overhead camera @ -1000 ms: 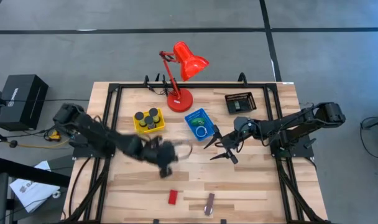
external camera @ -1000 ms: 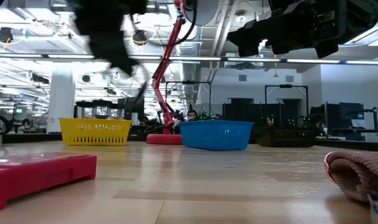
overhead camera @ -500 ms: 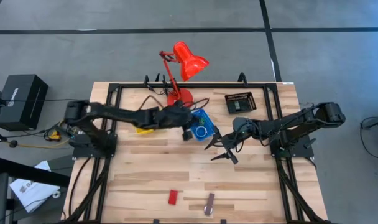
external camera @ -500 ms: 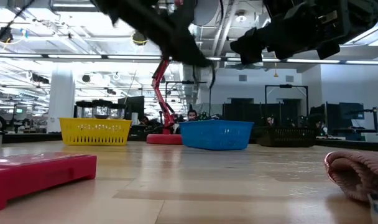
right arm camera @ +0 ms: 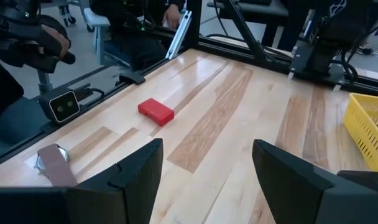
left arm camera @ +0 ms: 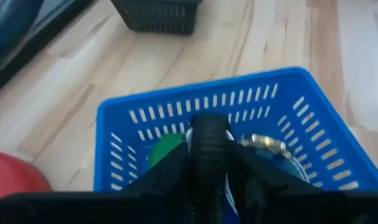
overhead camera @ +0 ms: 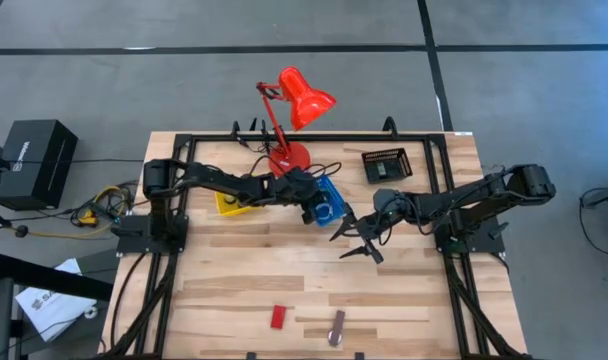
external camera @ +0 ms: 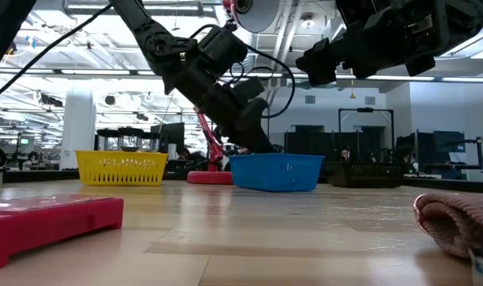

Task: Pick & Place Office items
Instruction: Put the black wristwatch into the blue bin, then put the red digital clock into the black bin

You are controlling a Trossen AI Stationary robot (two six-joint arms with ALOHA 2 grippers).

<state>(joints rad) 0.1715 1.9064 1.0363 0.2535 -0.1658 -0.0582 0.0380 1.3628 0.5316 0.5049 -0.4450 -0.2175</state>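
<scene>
A red desk lamp [overhead camera: 289,120] stands at the table's far edge, between a yellow tray [overhead camera: 227,204] and a black tray [overhead camera: 385,164]; a blue tray [overhead camera: 328,197] is near it.

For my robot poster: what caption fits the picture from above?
Left gripper hangs over the blue tray; right gripper waits open beside it.

Pale grained wood table [overhead camera: 234,270]; blue plastic mesh tray [left arm camera: 288,124].

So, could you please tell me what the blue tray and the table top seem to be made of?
The blue tray looks like moulded plastic: uniform glossy colour, walls pierced by even rows of slots. The table top looks like light wood planks with a smooth finish: visible grain and seams between boards.
</scene>
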